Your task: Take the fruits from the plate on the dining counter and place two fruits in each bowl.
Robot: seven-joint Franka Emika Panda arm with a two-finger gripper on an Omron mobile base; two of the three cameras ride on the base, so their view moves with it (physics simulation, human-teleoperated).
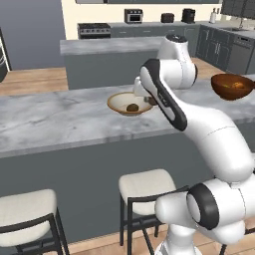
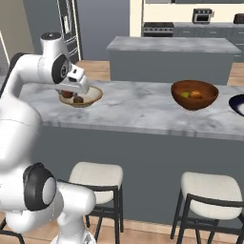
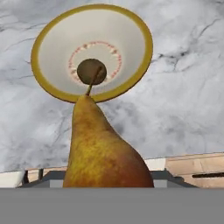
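While gripper (image 3: pixel 109 186) clamps one pear (image 3: pixel 105 148), tan bowl (image 3: pixel 52 48) holds one brown fruit (image 3: pixel 91 71); wooden bowl (image 2: pixel 194 95) two.

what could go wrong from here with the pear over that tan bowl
1. The pear hangs in the gripper above the near rim of the tan bowl, not its middle; released here, it might clip the rim and roll onto the marble counter.
2. A dark brown fruit already sits in the bowl's centre; the pear could land on it and bounce or tip out.
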